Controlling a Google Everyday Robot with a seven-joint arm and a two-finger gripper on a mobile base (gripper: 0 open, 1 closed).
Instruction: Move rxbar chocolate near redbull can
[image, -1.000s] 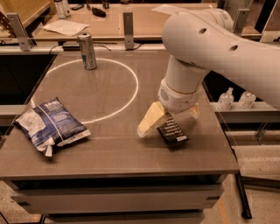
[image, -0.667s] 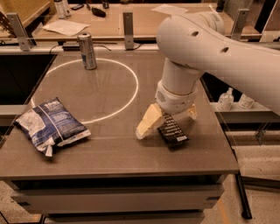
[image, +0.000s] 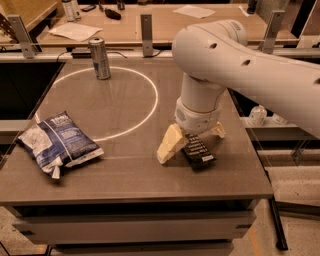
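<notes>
The rxbar chocolate (image: 199, 151), a dark flat bar with rows of white text, lies on the table's right side near the front. My gripper (image: 191, 146) hangs from the white arm directly over it. One cream finger (image: 169, 145) is down on the bar's left and the other (image: 218, 131) is behind it on the right. The fingers stand apart on either side of the bar, open. The redbull can (image: 100, 58), slim, silver and blue, stands upright at the back of the table, left of centre, just inside the white circle line.
A crinkled blue-and-white bag (image: 59, 142) lies at the front left of the table (image: 125, 175). A white circle (image: 150, 107) is marked on the tabletop. Posts and a second table with papers stand behind. White bottles (image: 258, 115) sit on a shelf to the right.
The arm has shifted slightly left and the gripper has come down a little around the bar. The bar, can and bag have not moved.
</notes>
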